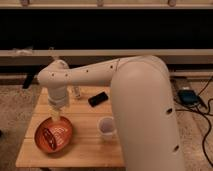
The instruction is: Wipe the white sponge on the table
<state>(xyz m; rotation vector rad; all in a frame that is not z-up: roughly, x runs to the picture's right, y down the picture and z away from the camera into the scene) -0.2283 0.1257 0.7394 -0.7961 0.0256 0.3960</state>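
My gripper [55,116] hangs straight down from the white wrist over the left part of the wooden table [90,145], just above the far rim of a red bowl. A small cream-yellowish patch shows at the gripper's tip. What it is, how the fingers are set and whether they hold anything cannot be made out. The big white arm reaches in from the right and hides part of the table's far side.
A red bowl [53,136] with something dark in it sits at the front left. A round white cup [106,127] stands in the middle. A black flat object [98,98] and a small clear item [77,92] lie at the back. Cables lie on the floor at the right [192,100].
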